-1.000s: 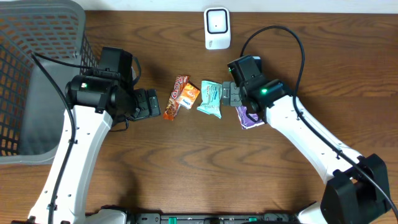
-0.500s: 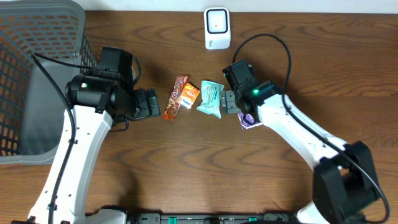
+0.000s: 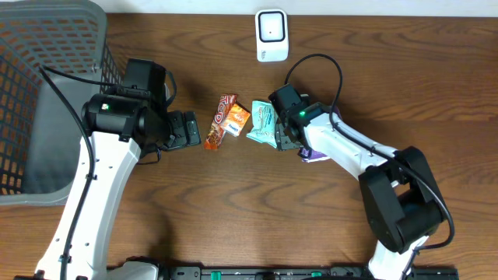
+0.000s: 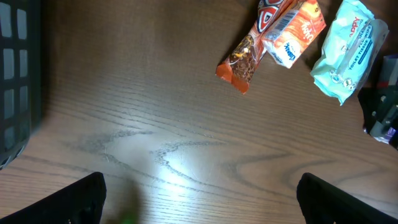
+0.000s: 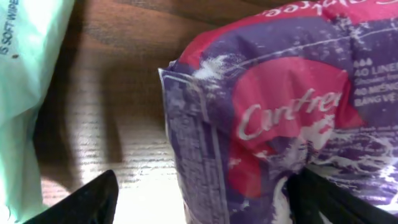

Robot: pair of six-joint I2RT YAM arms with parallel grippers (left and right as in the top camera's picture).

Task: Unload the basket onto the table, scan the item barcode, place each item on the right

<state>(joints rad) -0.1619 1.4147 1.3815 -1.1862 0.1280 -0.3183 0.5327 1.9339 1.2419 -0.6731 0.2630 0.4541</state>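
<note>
Overhead, four packets lie mid-desk (image 3: 233, 218) below one white scanner (image 3: 271, 35): one brown bar (image 3: 220, 123), one orange packet (image 3: 236, 119), one teal wipes pack (image 3: 264, 124) and the purple pack (image 3: 315, 153), rightmost, at the right hand (image 3: 285, 134). One basket (image 3: 47, 70) fills the upper left. Left wrist view: the left hand (image 4: 202, 193) is spread wide and empty. Right wrist view: fingers (image 5: 81, 199) apart, straddling the purple pack's corner. Centring on the pack before closing looks wise, to spare the teal neighbour.

Shop checkout mock-up: scanner (image 3: 271, 35), basket (image 3: 17, 78).
</note>
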